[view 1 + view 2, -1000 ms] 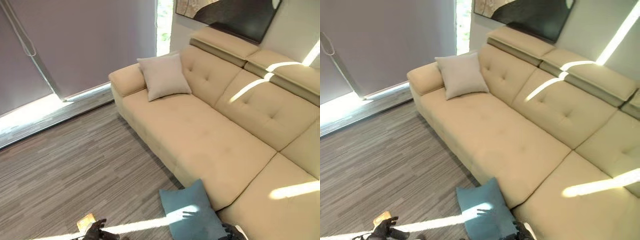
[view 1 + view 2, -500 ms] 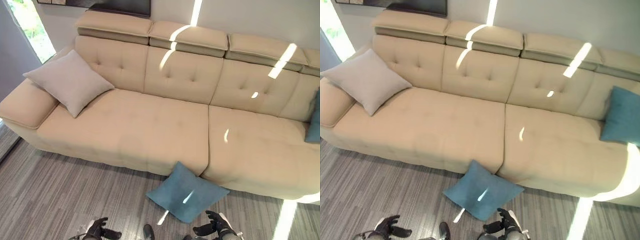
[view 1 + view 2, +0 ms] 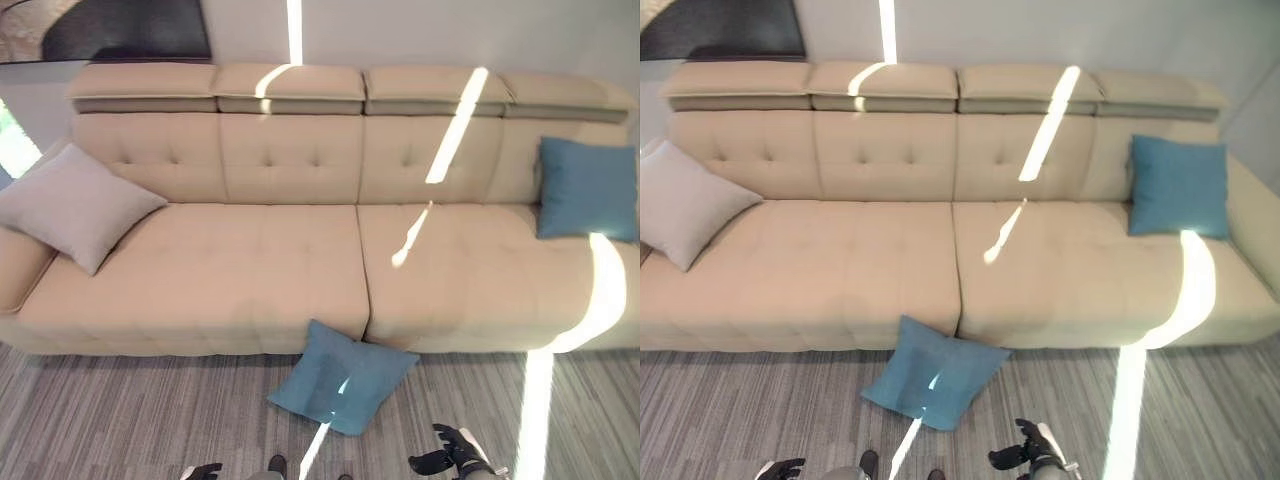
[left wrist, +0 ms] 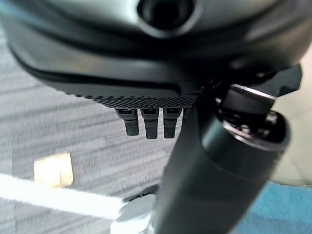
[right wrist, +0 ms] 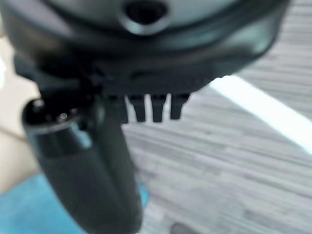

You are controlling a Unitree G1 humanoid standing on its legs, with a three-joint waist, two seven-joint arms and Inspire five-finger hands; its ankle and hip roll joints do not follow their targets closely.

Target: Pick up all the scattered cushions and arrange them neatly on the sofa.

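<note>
Dark framed pic [image 3: 120, 28] on wall; tan scrap [image 4: 53, 169] on striped floor [image 3: 100, 420].

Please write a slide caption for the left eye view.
Blue square cushion on grey floor against beige sofa.

Both eye views look down at the long beige tufted sofa [image 3: 300, 260] toward 12 o'clock; wrist views hug grey striped floor [image 5: 253, 161].

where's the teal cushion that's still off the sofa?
In the left eye view the teal floor cushion lies on the grey floor, leaning against the sofa front near the seam between seats, ahead of the right hand.
</note>
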